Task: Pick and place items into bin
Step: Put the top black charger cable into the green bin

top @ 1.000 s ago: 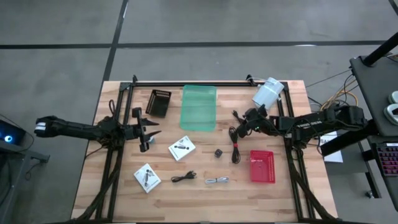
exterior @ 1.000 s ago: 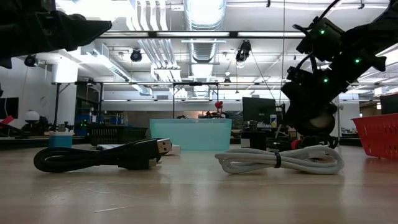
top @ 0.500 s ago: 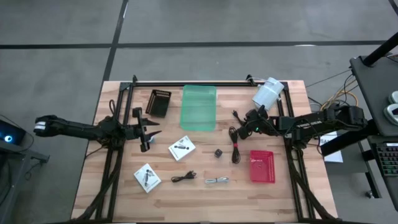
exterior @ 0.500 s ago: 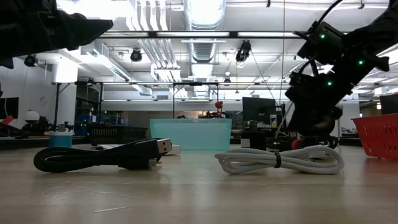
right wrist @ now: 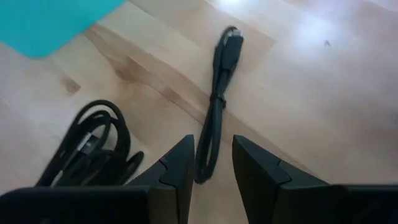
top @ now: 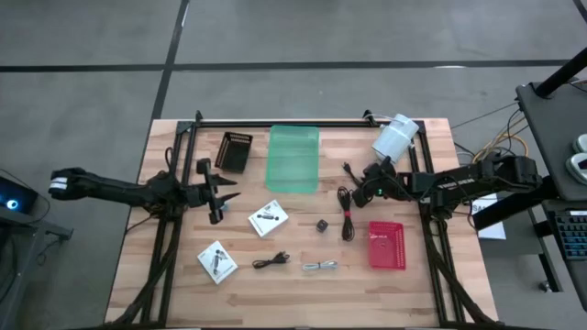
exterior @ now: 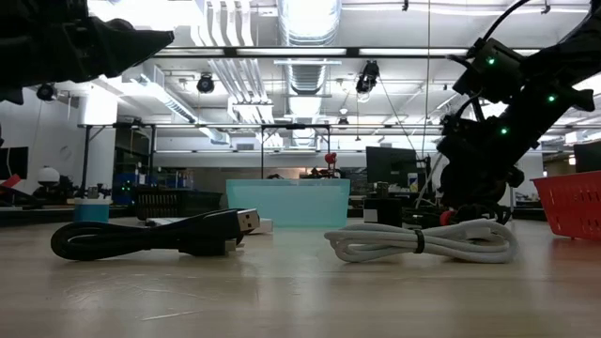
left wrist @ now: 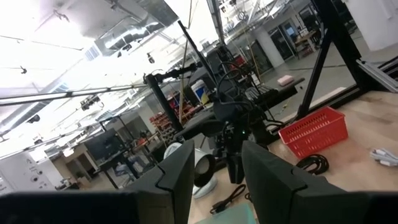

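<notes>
While the left gripper (top: 220, 195) hangs parked and parted over the table's left side, the right gripper (top: 359, 189) has sunk lower than a second ago, its body now down near the tabletop in the low view. Its jaws stand open, astride a thin black cable (right wrist: 217, 112) lying straight on the wood; a coiled black cable (right wrist: 93, 149) sits just beside it, partly cut off. Nothing gripped yet. From above, the arm hides the cable's lower stretch. The green bin (top: 293, 158) waits near, and the pale grey cable (exterior: 423, 241) lies apart.
</notes>
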`<state>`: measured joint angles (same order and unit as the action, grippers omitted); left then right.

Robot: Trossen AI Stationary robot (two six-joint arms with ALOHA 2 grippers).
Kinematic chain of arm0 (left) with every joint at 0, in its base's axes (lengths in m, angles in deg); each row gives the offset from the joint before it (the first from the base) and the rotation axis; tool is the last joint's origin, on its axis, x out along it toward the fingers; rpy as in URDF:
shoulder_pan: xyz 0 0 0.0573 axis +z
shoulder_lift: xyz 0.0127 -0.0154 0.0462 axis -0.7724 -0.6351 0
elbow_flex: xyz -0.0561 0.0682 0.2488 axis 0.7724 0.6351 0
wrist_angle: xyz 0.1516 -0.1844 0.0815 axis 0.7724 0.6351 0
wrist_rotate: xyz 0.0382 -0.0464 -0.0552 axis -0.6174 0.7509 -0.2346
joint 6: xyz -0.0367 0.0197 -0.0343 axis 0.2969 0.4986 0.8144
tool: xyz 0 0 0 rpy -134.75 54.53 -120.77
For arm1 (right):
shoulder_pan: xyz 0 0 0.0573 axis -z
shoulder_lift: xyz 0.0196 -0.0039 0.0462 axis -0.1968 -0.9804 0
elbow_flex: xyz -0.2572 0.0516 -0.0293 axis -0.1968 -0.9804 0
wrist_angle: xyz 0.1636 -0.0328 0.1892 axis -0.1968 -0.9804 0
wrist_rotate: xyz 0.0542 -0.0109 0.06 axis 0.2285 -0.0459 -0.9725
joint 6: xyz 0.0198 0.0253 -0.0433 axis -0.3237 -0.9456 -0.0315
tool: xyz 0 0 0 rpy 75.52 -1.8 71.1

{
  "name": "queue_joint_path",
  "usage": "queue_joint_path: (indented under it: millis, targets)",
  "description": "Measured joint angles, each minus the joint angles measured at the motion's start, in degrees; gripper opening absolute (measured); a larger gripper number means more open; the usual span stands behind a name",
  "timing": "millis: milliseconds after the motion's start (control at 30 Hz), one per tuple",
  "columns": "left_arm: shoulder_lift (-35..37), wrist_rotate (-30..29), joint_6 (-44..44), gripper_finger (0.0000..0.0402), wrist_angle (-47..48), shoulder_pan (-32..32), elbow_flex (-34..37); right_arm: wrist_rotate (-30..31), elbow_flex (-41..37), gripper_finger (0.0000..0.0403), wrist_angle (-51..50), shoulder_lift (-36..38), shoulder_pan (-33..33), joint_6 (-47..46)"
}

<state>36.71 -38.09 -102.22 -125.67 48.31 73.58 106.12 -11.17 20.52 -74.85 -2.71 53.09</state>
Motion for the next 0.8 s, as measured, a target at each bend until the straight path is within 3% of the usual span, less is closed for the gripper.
queue_joint_path:
  millis: [600, 800]
  targets:
    - [-4.27, 0.00, -0.15, 0.0118, -5.32, 0.00, -0.22, -0.57, -0.71, 0.0096, 0.16, 0.00, 0.00, -0.04]
    - [-4.34, 0.00, -0.15, 0.0118, -5.26, 0.00, -0.22, -1.96, -0.71, 0.0096, 1.72, -4.06, 1.00, -0.02]
